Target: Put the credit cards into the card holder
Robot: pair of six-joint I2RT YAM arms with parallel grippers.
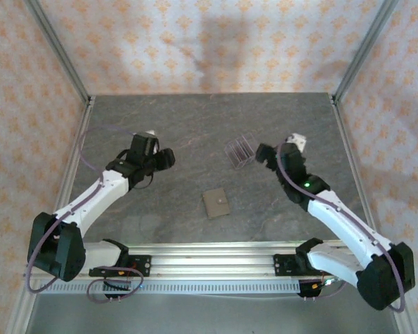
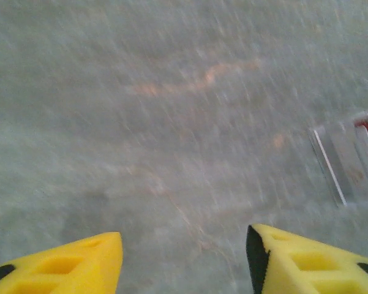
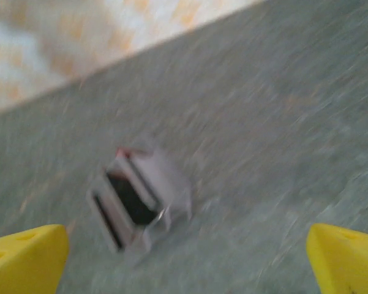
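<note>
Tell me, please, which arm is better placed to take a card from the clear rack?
Likely right: the right pincer stands open beside the clear plastic slotted rack, facing it; the left pincer is farther away.

Two arms, the left arm and right arm, are built of white links with black joints and bases. Thin purple cables are looped alongside. A green light is lit on the right arm. Yellow wedge-shaped fingers are fitted to the left tool and right tool.

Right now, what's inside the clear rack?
The clear rack holds a dark card standing in a slot, with a red edge showing behind it. Blur hides how many cards there are.
</note>
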